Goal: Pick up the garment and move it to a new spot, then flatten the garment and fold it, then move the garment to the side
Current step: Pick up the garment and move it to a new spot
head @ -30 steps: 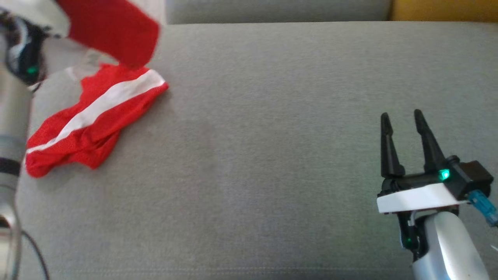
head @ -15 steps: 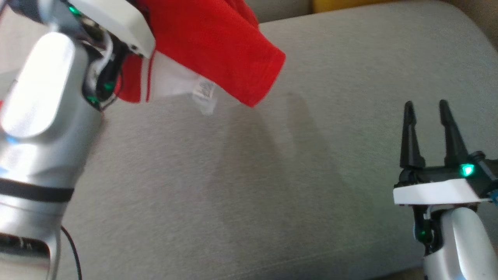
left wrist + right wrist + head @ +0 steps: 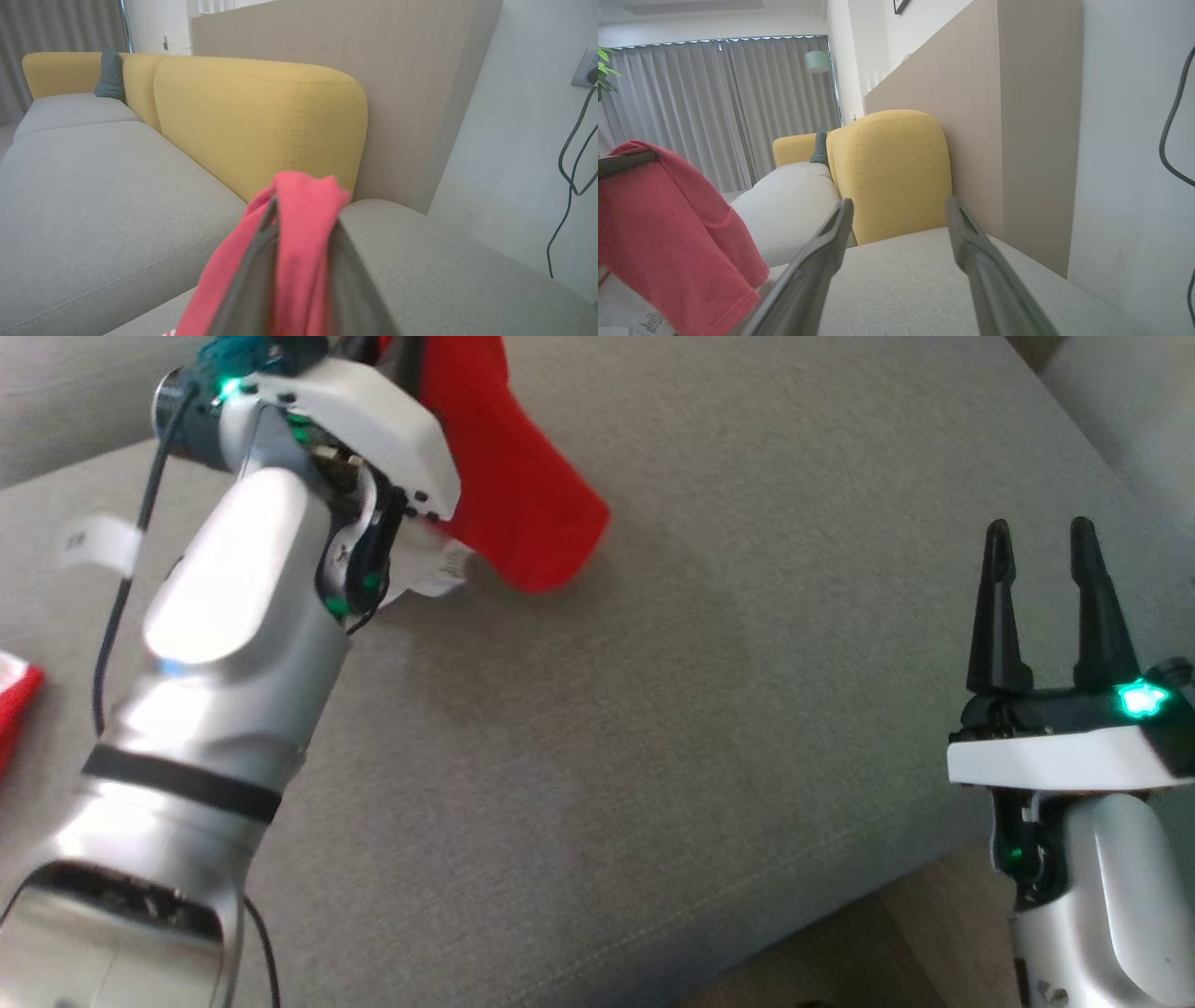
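Note:
The garment (image 3: 523, 513) is red with a white inner part and a label. It hangs over the grey sofa seat (image 3: 653, 709) from my left gripper (image 3: 303, 205), which is shut on a bunch of its cloth. In the head view my left wrist covers those fingers at the upper left. The garment (image 3: 303, 242) drapes between and over the left fingers. My right gripper (image 3: 1039, 532) stands open at the lower right, well apart from the cloth, with nothing between its fingers. From the right gripper (image 3: 899, 205) the garment (image 3: 677, 242) hangs at the left.
A scrap of red and white cloth (image 3: 14, 700) lies at the far left edge of the seat. Yellow backrests (image 3: 261, 121) line the sofa's far side. The seat's front edge and wooden floor (image 3: 840, 952) are at the lower right. A wall with cables (image 3: 570, 154) stands beyond.
The head camera has swung to the right. My left arm has carried the red garment across to the right. My right gripper has stayed open.

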Available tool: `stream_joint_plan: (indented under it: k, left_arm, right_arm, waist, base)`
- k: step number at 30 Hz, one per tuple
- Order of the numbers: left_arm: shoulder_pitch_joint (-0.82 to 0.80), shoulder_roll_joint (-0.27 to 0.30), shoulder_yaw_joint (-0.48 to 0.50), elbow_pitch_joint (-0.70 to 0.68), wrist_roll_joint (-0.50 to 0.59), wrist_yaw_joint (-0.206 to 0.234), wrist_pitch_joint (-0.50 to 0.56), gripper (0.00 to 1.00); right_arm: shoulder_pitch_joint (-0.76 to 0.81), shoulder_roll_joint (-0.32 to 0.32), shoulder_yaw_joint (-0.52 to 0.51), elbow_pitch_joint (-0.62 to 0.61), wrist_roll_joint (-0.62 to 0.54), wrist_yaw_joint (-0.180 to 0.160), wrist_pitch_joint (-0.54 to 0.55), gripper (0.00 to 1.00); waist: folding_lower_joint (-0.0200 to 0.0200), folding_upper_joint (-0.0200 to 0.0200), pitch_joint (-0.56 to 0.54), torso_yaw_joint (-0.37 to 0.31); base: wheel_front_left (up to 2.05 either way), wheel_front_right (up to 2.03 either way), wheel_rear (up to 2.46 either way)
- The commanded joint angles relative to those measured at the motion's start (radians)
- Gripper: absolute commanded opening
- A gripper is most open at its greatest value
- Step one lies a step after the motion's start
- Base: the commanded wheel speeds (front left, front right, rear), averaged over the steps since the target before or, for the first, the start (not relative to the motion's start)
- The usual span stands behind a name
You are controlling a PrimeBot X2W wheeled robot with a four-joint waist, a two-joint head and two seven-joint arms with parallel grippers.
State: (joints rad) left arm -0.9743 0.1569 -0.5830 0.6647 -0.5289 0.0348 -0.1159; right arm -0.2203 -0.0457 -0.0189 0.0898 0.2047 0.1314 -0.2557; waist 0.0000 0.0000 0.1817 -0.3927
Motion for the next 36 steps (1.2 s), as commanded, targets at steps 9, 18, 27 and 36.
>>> stream_joint_plan:
  k: [9, 18, 27, 36]
  left_arm:
    - [-0.102, 0.039, 0.037, 0.117, 0.007, -0.039, -0.11, 1.0]
    - [0.096, 0.116, 0.107, -0.035, 0.025, -0.04, -0.145, 1.0]
    - [0.603, 0.09, 0.22, -0.384, 0.069, 0.015, -0.146, 1.0]
    - [0.884, -0.023, 0.31, -0.577, 0.204, 0.027, -0.146, 1.0]
  right_arm:
    - [-0.021, -0.004, 0.011, -0.022, -0.018, -0.001, -0.006, 1.0]
    - [0.025, -0.004, -0.009, -0.008, -0.097, -0.001, -0.006, 1.0]
    - [0.104, -0.004, 0.003, 0.017, -0.134, -0.001, -0.006, 1.0]
    - [0.15, -0.004, 0.013, 0.028, -0.129, -0.001, -0.006, 1.0]
  waist:
    - [0.0, 0.0, -0.023, 0.058]
    - [0.0, 0.0, -0.116, 0.261]
    - [0.0, 0.0, -0.194, 0.407]
    - [0.0, 0.0, -0.214, 0.435]
  base:
    - [0.0, 0.0, 0.0]
    - [0.0, 0.0, 0.0]
    - [0.0, 0.0, 0.0]
    - [0.0, 0.0, 0.0]
